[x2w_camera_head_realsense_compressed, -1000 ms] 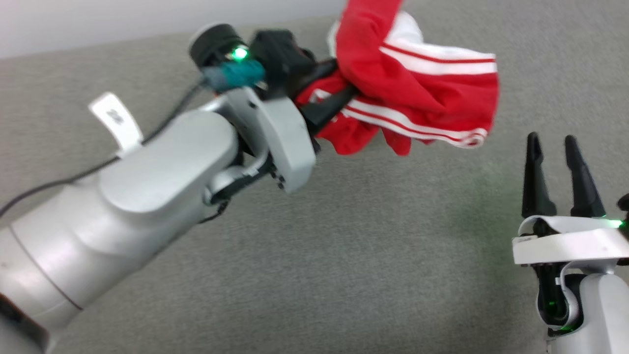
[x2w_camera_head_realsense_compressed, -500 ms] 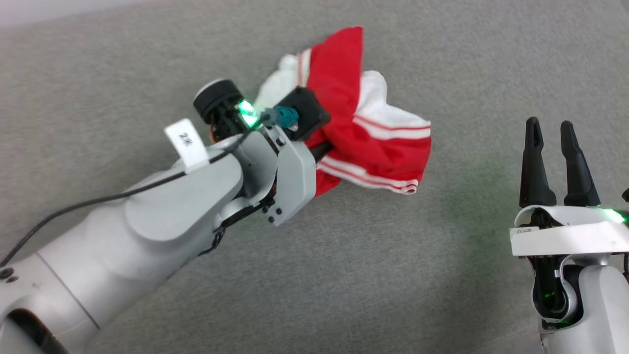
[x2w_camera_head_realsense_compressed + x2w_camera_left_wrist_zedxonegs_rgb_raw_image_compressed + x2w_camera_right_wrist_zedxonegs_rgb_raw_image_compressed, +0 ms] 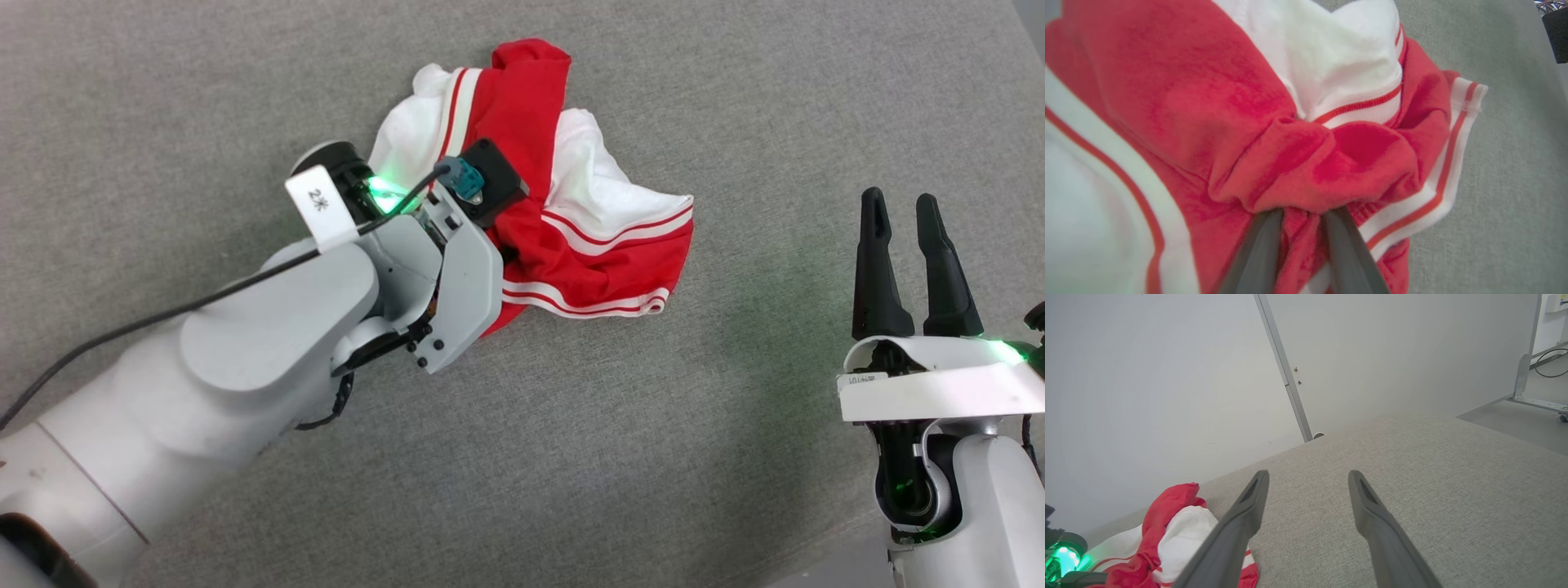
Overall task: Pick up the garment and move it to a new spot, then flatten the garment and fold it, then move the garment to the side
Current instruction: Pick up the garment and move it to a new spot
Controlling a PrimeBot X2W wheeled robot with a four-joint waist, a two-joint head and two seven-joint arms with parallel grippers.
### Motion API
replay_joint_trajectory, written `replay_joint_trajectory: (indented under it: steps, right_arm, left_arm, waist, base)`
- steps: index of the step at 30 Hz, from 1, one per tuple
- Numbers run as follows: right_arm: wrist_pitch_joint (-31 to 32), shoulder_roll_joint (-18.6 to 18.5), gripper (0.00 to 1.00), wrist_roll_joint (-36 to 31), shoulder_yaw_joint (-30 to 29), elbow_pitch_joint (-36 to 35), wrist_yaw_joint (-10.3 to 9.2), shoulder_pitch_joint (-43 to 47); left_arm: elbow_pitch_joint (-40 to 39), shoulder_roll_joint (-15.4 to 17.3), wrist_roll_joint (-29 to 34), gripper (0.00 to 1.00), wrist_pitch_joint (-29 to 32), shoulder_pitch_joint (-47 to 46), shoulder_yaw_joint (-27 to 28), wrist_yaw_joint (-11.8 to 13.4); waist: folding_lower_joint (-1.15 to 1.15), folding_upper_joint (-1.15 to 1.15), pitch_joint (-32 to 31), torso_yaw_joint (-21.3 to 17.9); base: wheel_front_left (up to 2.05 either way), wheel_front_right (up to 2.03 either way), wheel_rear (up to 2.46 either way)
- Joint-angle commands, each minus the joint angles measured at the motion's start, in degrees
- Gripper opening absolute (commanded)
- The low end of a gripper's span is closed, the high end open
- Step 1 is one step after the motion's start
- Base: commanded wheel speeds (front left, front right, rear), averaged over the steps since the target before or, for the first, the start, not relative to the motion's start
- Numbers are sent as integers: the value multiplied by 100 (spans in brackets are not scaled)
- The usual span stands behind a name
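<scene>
Head view placing garment (image 3: 604, 253) crumpled on grey cushion (image 3: 653, 425), left wrist view close on left pincer (image 3: 1300, 216) clenched on red fold, right pincer (image 3: 898, 204) spread, empty, well apart

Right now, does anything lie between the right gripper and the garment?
Nothing visible does. Only bare grey surface separates the open right gripper from the garment, which the left gripper pinches by a red fold.
</scene>
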Motion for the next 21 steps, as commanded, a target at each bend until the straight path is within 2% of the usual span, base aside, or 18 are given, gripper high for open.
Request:
replay_joint_trajectory:
  steps: [1, 4, 5, 6, 7, 12, 17, 21]
  right_arm:
    - [-30, 15, 100, 17, 21, -15, -8, -68]
    - [-30, 15, 100, -20, 18, -6, -8, -70]
    - [-30, 15, 100, -43, 6, 5, -7, -58]
    - [-30, 15, 100, -64, 5, 20, -8, -58]
    - [-30, 15, 100, -76, 2, 32, -7, -66]
    - [-31, 12, 100, -234, -3, 105, -8, -59]
    - [-30, 7, 100, -588, -50, 255, -8, 12]
    - [-30, 8, 100, -898, -68, 416, -8, 82]
  left_arm:
    - [196, 104, -8, 0, 147, 198, -137, 19]
    - [220, 102, 62, 0, 55, 211, -138, 22]
    - [224, 96, 93, 34, 3, 215, -135, 24]
    - [235, 83, 88, 74, -66, 215, -132, 24]
    - [252, 63, 48, 98, -125, 213, -128, 24]
    - [257, -118, -257, 100, -591, 72, -89, 19]
    - [282, -265, -723, 100, -1397, -35, -74, 18]
    - [398, -226, -1087, 100, -2181, 95, -76, 18]
  waist:
    - [0, 0, 31, -28]
    - [0, 0, 11, -13]
    - [0, 0, -6, 7]
    - [0, 0, -29, 36]
    - [0, 0, -59, 72]
    - [0, 0, -304, 354]
    - [0, 0, -696, 783]
    - [0, 0, -997, 1176]
  base:
    - [0, 0, 0]
    - [0, 0, 0]
    - [0, 0, 0]
    - [0, 0, 0]
    - [0, 0, 0]
    - [0, 0, 0]
    - [0, 0, 0]
    - [0, 0, 0]
